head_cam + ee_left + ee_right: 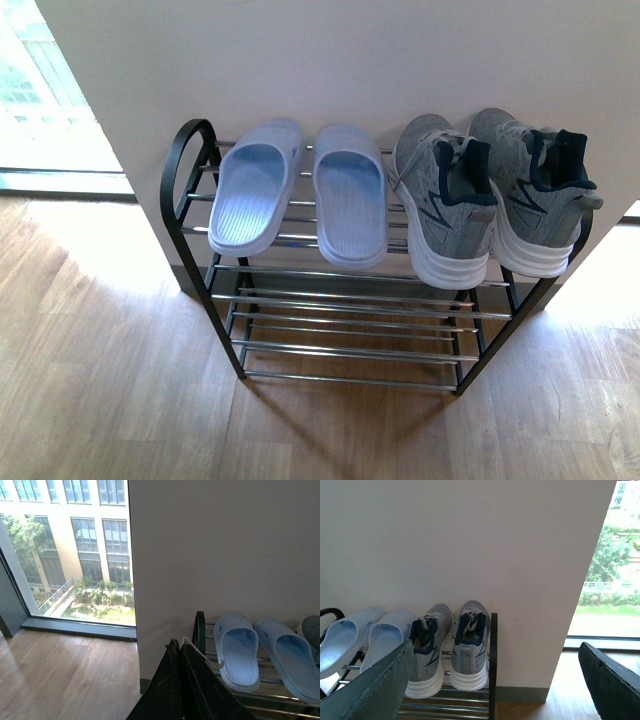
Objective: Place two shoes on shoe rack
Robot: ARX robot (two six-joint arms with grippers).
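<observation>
— Sneakers (490, 195) first: both grey knit ones sit on the top tier of the shoe rack (350, 330), toes to the wall, heels hanging out over the front rods. They lean a bit to one side, touching each other.

— And the slides?

— Slides (300, 190), pale blue, lie on that same top shelf just beside the sneakers, at the end with the rounded black loop. Soles down, toes toward the wall. The nearer slide almost meets the inner sneaker.

— So nothing left on the floor?

— Not that I can see. The wooden floor (110, 400) around the rack shows no footwear, and the lower tiers carry nothing. To my eye the job looks finished: both pairs are up.

— What are the arms doing?

— Neither shows from the body camera. On its own wrist camera, the right gripper (495, 680) has its two dark fingers spread wide apart, with nothing between them, looking at the sneakers from a little way off. The left gripper (180, 685) has its dark fingers pressed together with barely a slit, holding nothing, up near the loop end by the slides.

— Anything to worry about?

— Perhaps the sneakers' overhanging heels; they could tip if nudged. Otherwise I'd say only pulling back remains.
</observation>
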